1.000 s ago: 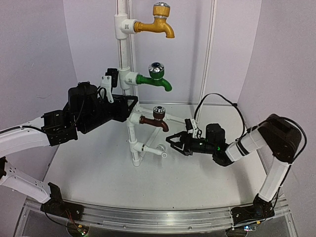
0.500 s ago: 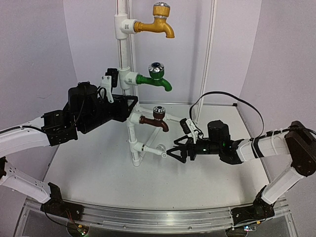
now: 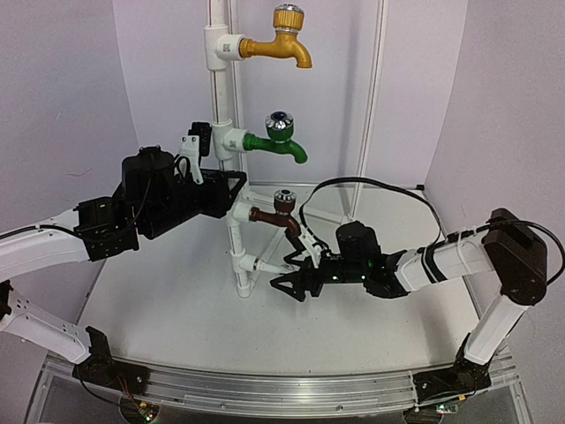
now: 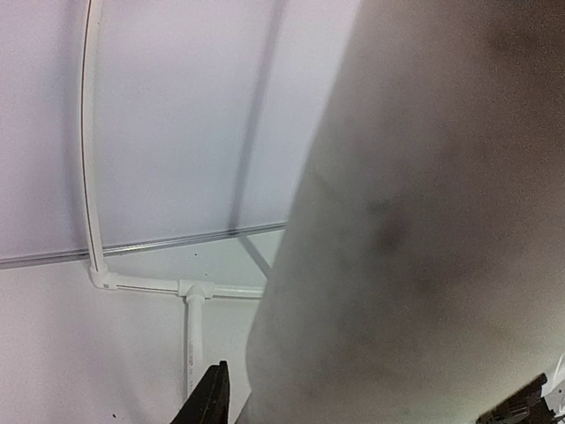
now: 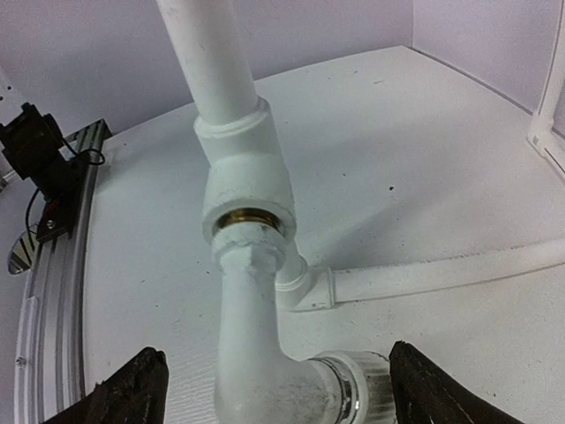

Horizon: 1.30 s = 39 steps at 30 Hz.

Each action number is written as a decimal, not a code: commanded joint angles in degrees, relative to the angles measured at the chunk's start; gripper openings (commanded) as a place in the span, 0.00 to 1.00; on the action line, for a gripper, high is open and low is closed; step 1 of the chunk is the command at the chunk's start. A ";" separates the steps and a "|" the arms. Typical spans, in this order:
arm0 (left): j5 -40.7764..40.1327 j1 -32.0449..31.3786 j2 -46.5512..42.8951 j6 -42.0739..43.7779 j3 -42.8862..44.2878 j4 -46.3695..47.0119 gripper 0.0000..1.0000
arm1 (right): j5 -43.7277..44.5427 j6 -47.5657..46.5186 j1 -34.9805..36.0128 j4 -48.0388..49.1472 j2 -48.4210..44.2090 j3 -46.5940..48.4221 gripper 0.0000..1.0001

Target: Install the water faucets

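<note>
Right wrist: end effector (image 5: 281, 393) straddles white faucet (image 5: 252, 336), gaps both sides.

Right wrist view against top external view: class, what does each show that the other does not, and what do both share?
Right wrist only: the brass ring inside the fitting where the white faucet screws in. Top external only: the yellow faucet, green faucet and brown faucet, plus the left gripper closed on the pipe. Both: the pipe, the white faucet and the right gripper, its jaws open either side of that faucet.
</note>
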 commanded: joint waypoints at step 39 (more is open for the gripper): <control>7.82 -0.90 1.11 -14.16 0.31 -10.10 0.00 | -11.76 36.67 -13.35 13.75 -1.82 -9.45 0.89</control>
